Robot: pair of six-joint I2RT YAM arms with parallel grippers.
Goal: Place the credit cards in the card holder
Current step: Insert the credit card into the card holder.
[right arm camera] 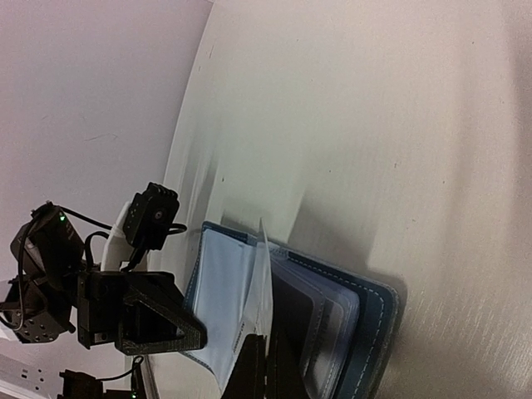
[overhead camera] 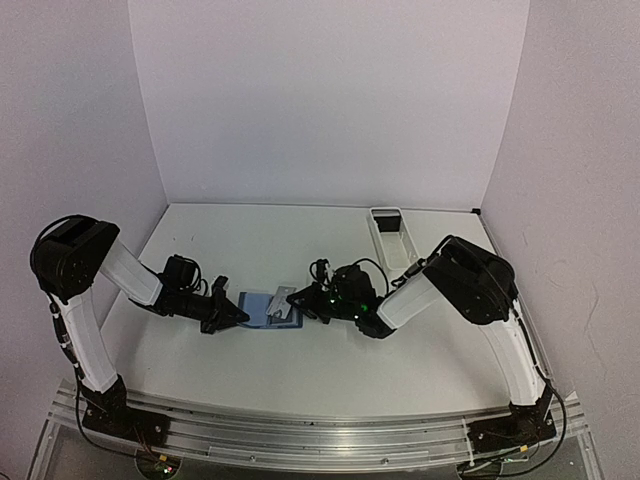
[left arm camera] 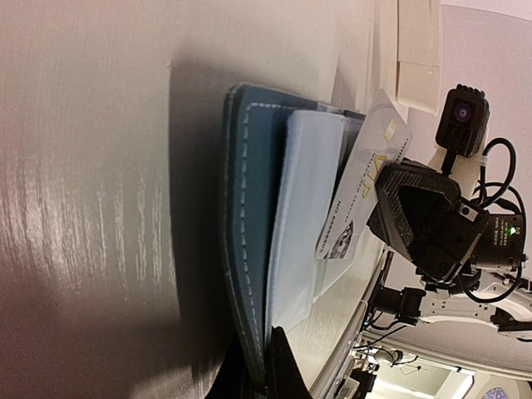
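The blue card holder [overhead camera: 257, 309] lies open on the table between the arms, showing its light blue inside [left arm camera: 303, 208] and clear sleeves [right arm camera: 337, 320]. My left gripper [overhead camera: 238, 316] is shut on the holder's left cover edge [left arm camera: 249, 249], its fingertips [left arm camera: 278, 366] pinching it at the bottom of the left wrist view. My right gripper [overhead camera: 308, 305] is shut on a light credit card [overhead camera: 282, 298] printed with a chip and "VIP" [left arm camera: 366, 179]. The card stands tilted on edge over the open pages [right arm camera: 263, 274]. A dark card [right arm camera: 293, 320] seems to sit in a sleeve.
A long white tray [overhead camera: 390, 236] stands at the back right by the wall, also seen as the tray [left arm camera: 420, 50] in the left wrist view. White walls enclose the table on three sides. A metal rail [overhead camera: 320, 430] runs along the near edge.
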